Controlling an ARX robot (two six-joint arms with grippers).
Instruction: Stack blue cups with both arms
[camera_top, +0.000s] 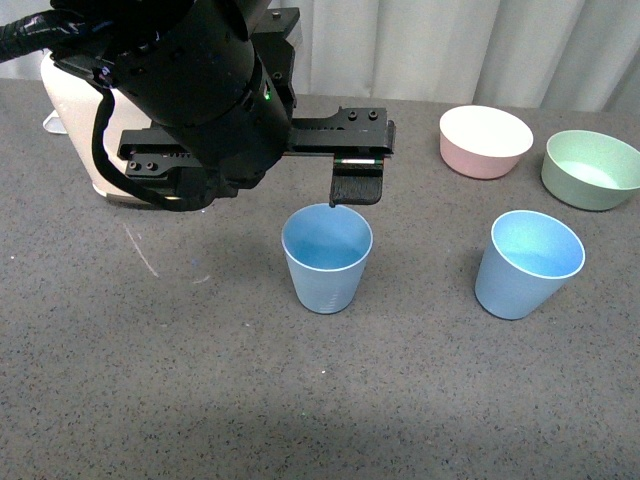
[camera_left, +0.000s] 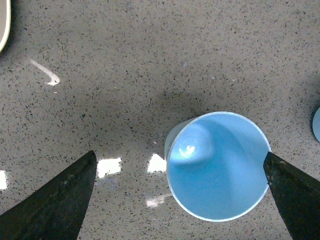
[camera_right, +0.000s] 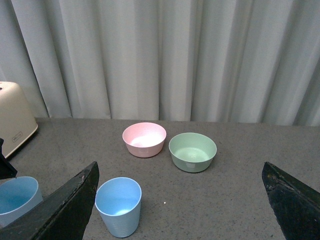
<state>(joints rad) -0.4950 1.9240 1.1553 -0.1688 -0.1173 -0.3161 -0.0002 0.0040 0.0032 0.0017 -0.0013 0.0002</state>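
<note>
Left gripper (camera_left: 180, 159): jaws spread wide, holding nothing, above the first blue cup's rim.
First blue cup (camera_top: 327, 257): upright on the table, nearer the robot than the pink bowl (camera_top: 485, 140) and to its left.
Second blue cup (camera_top: 528, 262): upright, in front of the pink bowl.
Right gripper (camera_right: 180, 167): jaws wide apart, empty.

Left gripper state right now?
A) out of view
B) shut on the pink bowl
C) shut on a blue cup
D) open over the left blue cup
D: in the left wrist view the left gripper is spread wide above the left blue cup, clamping nothing.
</note>
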